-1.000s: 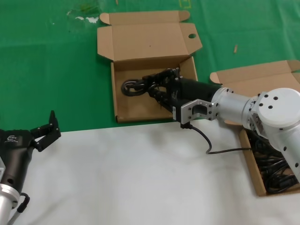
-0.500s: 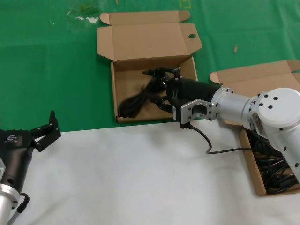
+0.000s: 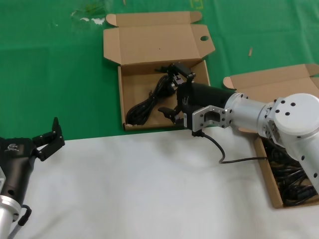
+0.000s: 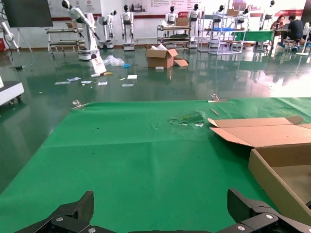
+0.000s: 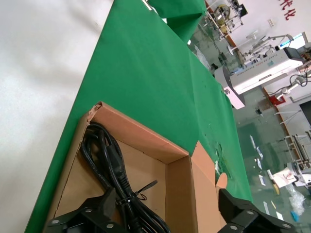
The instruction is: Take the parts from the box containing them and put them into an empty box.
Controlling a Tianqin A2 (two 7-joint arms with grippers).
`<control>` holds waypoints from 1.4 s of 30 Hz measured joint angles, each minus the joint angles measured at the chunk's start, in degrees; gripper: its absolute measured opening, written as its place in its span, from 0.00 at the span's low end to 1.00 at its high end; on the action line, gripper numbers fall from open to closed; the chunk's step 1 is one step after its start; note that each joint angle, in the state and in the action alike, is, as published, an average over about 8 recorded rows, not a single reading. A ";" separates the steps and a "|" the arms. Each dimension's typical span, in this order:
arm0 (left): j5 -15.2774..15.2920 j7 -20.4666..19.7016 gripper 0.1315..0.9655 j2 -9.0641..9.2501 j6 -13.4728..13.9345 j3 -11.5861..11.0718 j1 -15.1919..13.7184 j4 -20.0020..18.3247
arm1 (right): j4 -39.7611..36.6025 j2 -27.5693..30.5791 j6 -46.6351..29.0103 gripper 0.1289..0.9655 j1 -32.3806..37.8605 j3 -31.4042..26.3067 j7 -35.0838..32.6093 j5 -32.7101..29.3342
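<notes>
A black power cord [image 3: 143, 107] lies loose in the open cardboard box [image 3: 130, 79] whose lid flap has a round hole. My right gripper [image 3: 171, 90] hangs open just above that box's right half, the cord beside and below it. The right wrist view shows the cord [image 5: 104, 156] on the box floor [image 5: 146, 167] between my spread fingers [image 5: 90, 213]. The other box [image 3: 263, 169], at the right, holds several black cords [image 3: 294, 185], partly hidden by my right arm. My left gripper [image 3: 50, 137] is open and empty at the near left.
A green mat [image 3: 50, 74] covers the far table and a white cloth [image 3: 149, 189] the near part. The right box's lid [image 3: 279, 79] lies open behind my arm. The left wrist view shows the holed box's corner [image 4: 272, 170] off to one side.
My right gripper has opened and let go of the cord. The cord has dropped and now lies on the floor of the holed box. The left arm has not moved.
</notes>
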 joint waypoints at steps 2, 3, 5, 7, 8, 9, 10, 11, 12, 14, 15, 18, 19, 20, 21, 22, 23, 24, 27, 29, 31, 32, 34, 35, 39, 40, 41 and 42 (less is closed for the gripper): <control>0.00 0.00 1.00 0.00 0.00 0.00 0.00 0.00 | 0.00 0.00 0.00 0.68 0.00 0.00 0.00 0.00; 0.00 0.00 1.00 0.00 0.00 0.00 0.00 0.00 | 0.00 0.00 0.00 0.70 0.00 0.00 0.00 0.00; 0.00 0.00 1.00 0.00 0.00 0.00 0.00 0.00 | 0.00 0.00 0.00 0.76 0.00 0.00 0.00 0.00; 0.00 0.00 1.00 0.00 0.00 0.00 0.00 0.00 | 0.00 0.00 0.00 0.81 0.00 0.00 0.00 0.00; 0.00 0.00 1.00 0.00 0.00 0.00 0.00 0.00 | 0.00 0.00 0.00 0.81 0.00 0.00 0.00 0.00; 0.00 0.00 1.00 0.00 0.00 0.00 0.00 0.00 | 0.00 0.00 0.00 0.81 0.00 0.00 0.00 0.00; 0.00 0.00 1.00 0.00 0.00 0.00 0.00 0.00 | 0.00 0.00 0.00 0.81 0.00 0.00 0.00 0.00; 0.00 0.00 1.00 0.00 0.00 0.00 0.00 0.00 | 0.00 0.00 0.00 0.81 0.00 0.00 0.00 0.00; 0.00 0.00 1.00 0.00 0.00 0.00 0.00 0.00 | 0.00 0.00 0.00 0.83 0.00 0.00 0.00 0.00; 0.00 0.00 1.00 0.00 0.00 0.00 0.00 0.00 | 0.00 0.00 0.00 0.86 0.00 0.00 0.00 0.00; 0.00 0.00 1.00 0.00 0.00 0.00 0.00 0.00 | 0.00 0.00 0.00 0.88 0.00 0.00 0.00 0.00; 0.00 0.00 1.00 0.00 0.00 0.00 0.00 0.00 | 0.00 0.00 0.00 0.93 0.00 0.00 0.00 0.00; 0.00 0.00 1.00 0.00 0.00 0.00 0.00 0.00 | 0.00 0.00 0.00 0.94 0.00 0.00 0.00 0.00; 0.00 0.00 1.00 0.00 0.00 0.00 0.00 0.00 | 0.00 0.00 0.00 0.94 0.00 0.00 0.00 0.00; 0.00 0.00 1.00 0.00 0.00 0.00 0.00 0.00 | 0.03 0.00 0.03 0.95 -0.05 0.02 0.04 0.01; 0.00 0.00 1.00 0.00 0.00 0.00 0.00 0.00 | 0.11 0.00 0.11 0.96 -0.15 0.06 0.15 0.05; 0.00 0.00 1.00 0.00 0.00 0.00 0.00 0.00 | 0.22 0.00 0.21 0.96 -0.28 0.13 0.31 0.09; 0.00 0.00 1.00 0.00 0.00 0.00 0.00 0.00 | 0.37 0.00 0.36 0.97 -0.46 0.22 0.52 0.15; 0.00 0.00 1.00 0.00 0.00 0.00 0.00 0.00 | 1.10 0.00 1.06 0.99 -1.33 0.65 1.56 0.44; 0.00 0.00 1.00 0.00 0.00 0.00 0.00 0.00 | 1.83 0.00 1.75 1.00 -2.15 1.08 2.58 0.72; 0.00 0.00 1.00 0.00 0.00 0.00 0.00 0.00 | 2.63 0.00 2.52 1.00 -3.08 1.56 3.73 1.04; 0.00 0.00 1.00 0.00 0.00 0.00 0.00 0.00 | 3.08 -0.01 2.95 1.00 -3.59 1.82 4.36 1.21; 0.00 0.00 1.00 0.00 0.00 0.00 0.00 0.00 | 3.99 -0.01 3.82 1.00 -4.65 2.36 5.66 1.57; 0.00 0.00 1.00 0.00 0.00 0.00 0.00 0.00 | 4.47 -0.01 4.28 1.00 -5.19 2.65 6.35 1.76; 0.00 0.00 1.00 0.00 0.00 0.00 0.00 0.00 | 6.50 -0.01 6.21 1.00 -7.53 3.85 9.21 2.56; 0.00 0.00 1.00 0.00 0.00 0.00 0.00 0.00 | 7.00 -0.01 6.70 1.00 -8.12 4.15 9.93 2.76; 0.00 0.00 1.00 0.00 0.00 0.00 0.00 0.00 | 7.51 -0.01 7.18 1.00 -8.71 4.45 10.65 2.96; 0.00 0.00 1.00 0.00 0.00 0.00 0.00 0.00 | 8.02 -0.02 7.67 1.00 -9.30 4.75 11.38 3.16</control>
